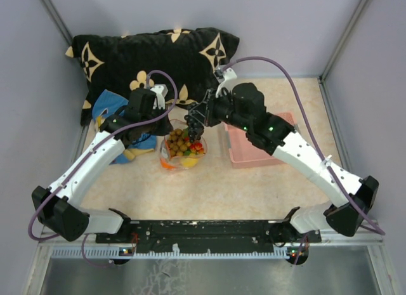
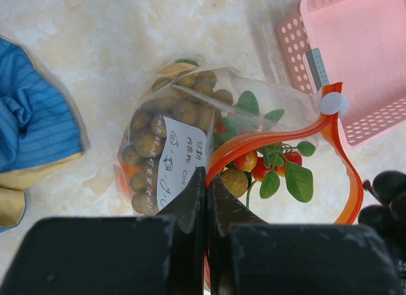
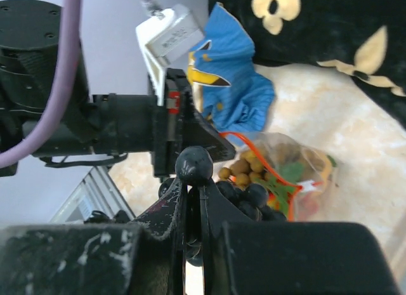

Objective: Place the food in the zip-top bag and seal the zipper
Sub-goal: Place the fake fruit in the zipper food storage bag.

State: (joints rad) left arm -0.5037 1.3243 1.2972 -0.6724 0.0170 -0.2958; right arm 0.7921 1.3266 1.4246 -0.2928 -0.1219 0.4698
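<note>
The zip-top bag (image 2: 181, 136) lies on the table with its mouth open and its white label up. Inside it lies food: brownish balls (image 2: 147, 139) and red tomatoes with green leaves (image 2: 279, 165). My left gripper (image 2: 207, 174) is shut on the orange-red zipper (image 2: 266, 139) at the near end of the mouth; the white slider (image 2: 333, 103) sits at the far end. My right gripper (image 3: 196, 181) is shut on a bunch of dark grapes (image 3: 254, 196) and holds it just over the bag (image 1: 181, 149). The bunch (image 1: 192, 125) hangs above the bag's opening.
A pink basket (image 1: 254, 146) stands right of the bag. A blue cartoon-print cloth (image 1: 111, 111) lies to the left. A black pillow with tan flowers (image 1: 152, 54) lies along the back wall. Grey walls close in both sides.
</note>
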